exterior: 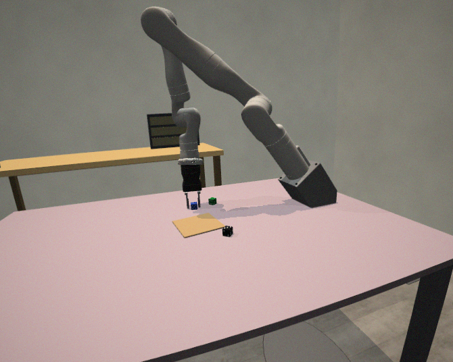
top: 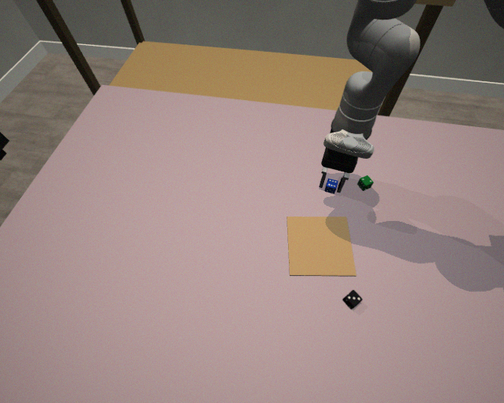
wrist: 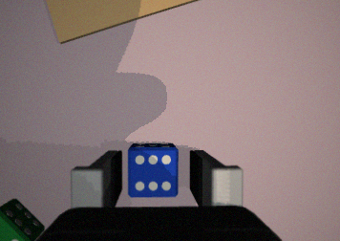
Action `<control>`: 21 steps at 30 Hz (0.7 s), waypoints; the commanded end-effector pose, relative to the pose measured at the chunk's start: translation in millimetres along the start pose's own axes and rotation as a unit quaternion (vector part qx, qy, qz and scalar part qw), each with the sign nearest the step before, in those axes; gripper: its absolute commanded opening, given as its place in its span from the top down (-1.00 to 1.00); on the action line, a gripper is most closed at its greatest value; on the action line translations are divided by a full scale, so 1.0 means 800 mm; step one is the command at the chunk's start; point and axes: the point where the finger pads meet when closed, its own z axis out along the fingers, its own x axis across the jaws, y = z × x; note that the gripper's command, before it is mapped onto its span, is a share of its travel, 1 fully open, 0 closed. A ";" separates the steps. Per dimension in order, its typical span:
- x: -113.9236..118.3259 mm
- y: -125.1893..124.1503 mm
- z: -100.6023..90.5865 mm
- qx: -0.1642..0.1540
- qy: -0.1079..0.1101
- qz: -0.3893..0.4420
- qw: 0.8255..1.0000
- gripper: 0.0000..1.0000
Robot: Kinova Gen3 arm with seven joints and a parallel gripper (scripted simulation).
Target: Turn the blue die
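Black die [top: 352, 299]; three pips up

From my end, I'm looking into what seems to be a robotics lab or test room. A grey jointed arm [top: 384, 52] [exterior: 219, 69] is rising from a dark angled base [exterior: 320, 192] fixed on a broad pink-topped table [top: 156, 260] [exterior: 180, 280]. Behind it, a long wooden bench [top: 244, 77] [exterior: 82, 160] is standing by plain grey walls [top: 244, 25] [exterior: 82, 78], and a dark-framed panel [exterior: 153, 132] is resting on that bench. I'm also seeing wood-look flooring [top: 39, 113] and pale skirting [top: 9, 69] running along the wall.
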 end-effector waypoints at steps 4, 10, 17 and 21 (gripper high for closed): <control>-0.002 -0.002 0.005 0.002 -0.002 0.000 1.000 -0.57; -0.002 -0.002 0.005 0.002 -0.002 0.000 1.000 -0.57; -0.002 -0.002 0.005 0.002 -0.002 0.000 1.000 -0.57; -0.002 -0.002 0.005 0.002 -0.002 0.000 1.000 -0.57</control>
